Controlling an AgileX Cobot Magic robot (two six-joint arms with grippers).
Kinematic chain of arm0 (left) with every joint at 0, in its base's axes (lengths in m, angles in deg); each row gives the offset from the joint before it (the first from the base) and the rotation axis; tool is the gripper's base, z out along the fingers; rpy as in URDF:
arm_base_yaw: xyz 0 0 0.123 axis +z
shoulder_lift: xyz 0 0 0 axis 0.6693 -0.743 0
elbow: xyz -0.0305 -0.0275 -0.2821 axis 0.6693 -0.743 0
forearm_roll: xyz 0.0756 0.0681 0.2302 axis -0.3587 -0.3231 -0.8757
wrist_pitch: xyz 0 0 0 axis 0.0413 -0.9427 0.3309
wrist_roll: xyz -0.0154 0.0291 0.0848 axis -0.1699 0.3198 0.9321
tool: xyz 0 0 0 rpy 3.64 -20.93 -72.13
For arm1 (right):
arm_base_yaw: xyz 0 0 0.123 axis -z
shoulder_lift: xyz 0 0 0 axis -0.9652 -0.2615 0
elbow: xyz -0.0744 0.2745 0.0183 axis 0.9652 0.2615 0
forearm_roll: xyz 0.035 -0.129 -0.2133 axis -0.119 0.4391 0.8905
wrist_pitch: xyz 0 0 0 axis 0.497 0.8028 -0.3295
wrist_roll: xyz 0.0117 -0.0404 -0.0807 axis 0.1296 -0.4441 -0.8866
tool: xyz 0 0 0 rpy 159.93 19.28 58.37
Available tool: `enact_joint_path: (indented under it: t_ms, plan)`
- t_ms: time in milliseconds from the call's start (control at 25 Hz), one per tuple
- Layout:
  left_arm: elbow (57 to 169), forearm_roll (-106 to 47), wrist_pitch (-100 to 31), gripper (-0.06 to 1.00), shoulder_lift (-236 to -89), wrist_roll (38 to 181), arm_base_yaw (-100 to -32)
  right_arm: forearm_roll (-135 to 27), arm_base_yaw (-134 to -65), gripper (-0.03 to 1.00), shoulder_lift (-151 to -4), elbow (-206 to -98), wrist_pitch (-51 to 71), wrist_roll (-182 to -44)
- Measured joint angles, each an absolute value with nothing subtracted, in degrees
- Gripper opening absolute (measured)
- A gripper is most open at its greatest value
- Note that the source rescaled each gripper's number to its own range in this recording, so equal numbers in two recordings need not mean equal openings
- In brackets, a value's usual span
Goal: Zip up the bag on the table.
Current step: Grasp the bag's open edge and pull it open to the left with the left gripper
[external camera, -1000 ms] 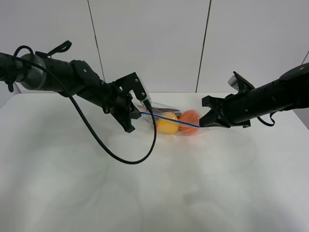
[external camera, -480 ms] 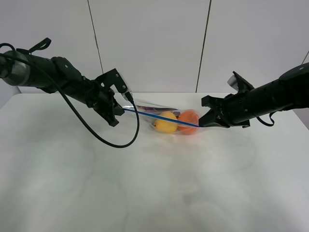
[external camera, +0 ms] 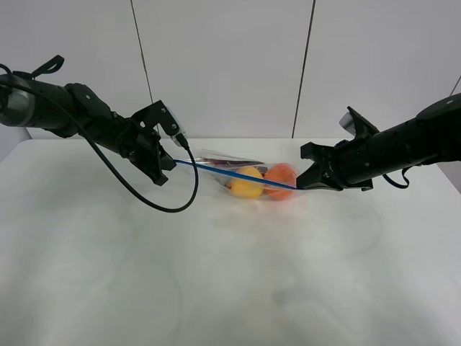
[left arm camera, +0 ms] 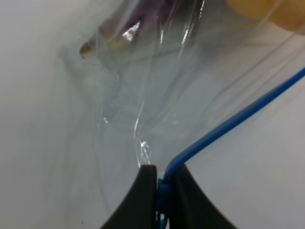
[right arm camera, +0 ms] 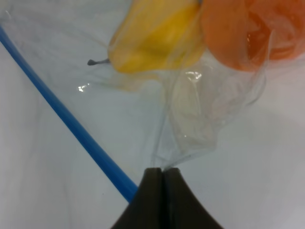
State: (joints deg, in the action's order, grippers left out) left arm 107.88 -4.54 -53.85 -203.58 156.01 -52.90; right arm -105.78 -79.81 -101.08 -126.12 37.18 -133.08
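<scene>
The clear bag (external camera: 248,176) lies on the white table (external camera: 230,274), holding yellow, orange and purple produce. Its blue zip strip (external camera: 230,174) is stretched taut between my two grippers. My left gripper (external camera: 171,160) is shut on the strip's left end; the left wrist view shows the blue strip (left arm camera: 224,129) pinched between the fingers (left arm camera: 145,195). My right gripper (external camera: 302,185) is shut on the bag's right corner; the right wrist view shows crinkled plastic (right arm camera: 190,133) and the strip (right arm camera: 66,124) running into the closed fingertips (right arm camera: 155,191).
A black cable (external camera: 155,202) loops down from the left arm to the left of the bag. White wall panels stand behind the table's far edge.
My left gripper has slid left along the blue strip, away from the produce, pulling the strip longer and tauter. The right gripper has stayed in place.
</scene>
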Motion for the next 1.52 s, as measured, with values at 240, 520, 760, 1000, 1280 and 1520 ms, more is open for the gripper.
enact_joint_path:
  t_ms: [240,520,760,1000,1280,1520]
  plan:
    - [107.88,-4.54,-53.38,0.0,-203.58,156.01,-52.8,-105.67,-79.81,0.0,-101.08,-126.12,37.18,-133.08]
    - [107.88,-5.17,-53.46,0.0,-203.58,155.81,-52.07,-105.46,-79.81,0.0,-101.08,-126.12,37.18,-133.08]
    - [107.88,-5.36,-53.98,0.0,-203.58,154.35,-49.77,-105.45,-79.85,0.0,-101.08,-126.21,37.24,-133.08]
    - [107.88,-5.29,-54.88,0.0,-203.58,153.45,-49.38,-105.53,-79.98,0.0,-101.08,-126.33,37.31,-133.08]
    - [107.88,-5.25,-55.8,0.04,-203.58,152.17,-49.15,-105.36,-79.98,0.0,-101.08,-126.33,37.31,-133.01]
    - [107.88,-7.43,-52.19,0.45,-203.58,145.3,-46.98,-101.78,-79.45,0.0,-101.08,-126.28,36.58,-133.01]
